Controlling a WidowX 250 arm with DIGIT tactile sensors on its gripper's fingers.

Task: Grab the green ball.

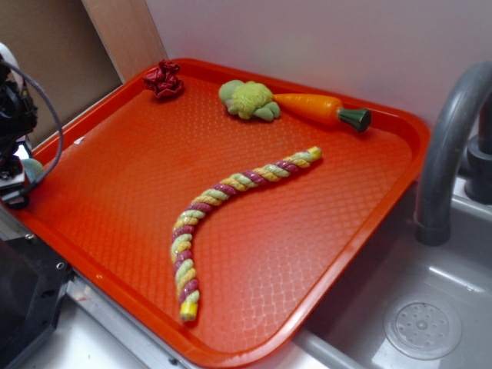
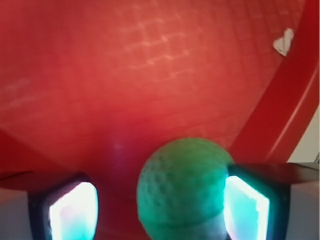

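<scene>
Green ball [image 2: 182, 187] between the jaws, touching right one

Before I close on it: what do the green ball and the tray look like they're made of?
Green ball: matte and dimpled like a golf ball, no gloss; probably foam or soft rubber, though hardness can't be judged. Tray: glossy moulded plastic, going by its embossed grid texture, raised rim and soft reflections.
</scene>
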